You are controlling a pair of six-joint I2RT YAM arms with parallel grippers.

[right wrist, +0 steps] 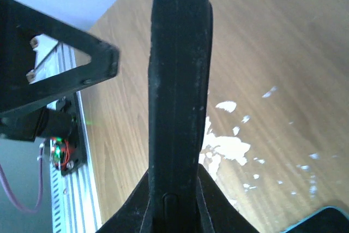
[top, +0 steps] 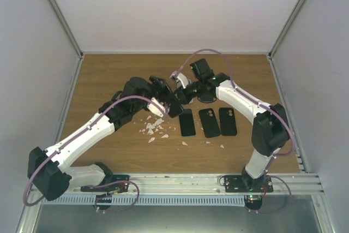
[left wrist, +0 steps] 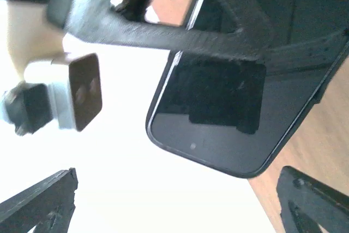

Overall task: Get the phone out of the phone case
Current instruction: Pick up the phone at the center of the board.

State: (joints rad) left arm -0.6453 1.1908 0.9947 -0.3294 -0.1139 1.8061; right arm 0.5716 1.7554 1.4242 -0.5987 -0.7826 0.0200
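Observation:
A black phone in its black case [left wrist: 218,118] is held up off the wooden table. Its dark screen faces the left wrist camera. In the right wrist view it shows edge-on [right wrist: 180,80]. My right gripper [top: 182,94] is shut on it; one of its fingers [left wrist: 180,34] crosses the screen's upper part. My left gripper [left wrist: 174,211] is open, its fingers spread wide just short of the phone's near end and touching nothing. In the top view the left gripper [top: 166,105] meets the right one above the table's middle.
Three black phones or cases lie side by side on the table [top: 109,75]: left [top: 187,122], middle [top: 209,122], right [top: 228,121]. White worn flecks [top: 154,127] mark the wood beside them. Grey walls enclose the table; an aluminium rail [top: 180,183] runs along the near edge.

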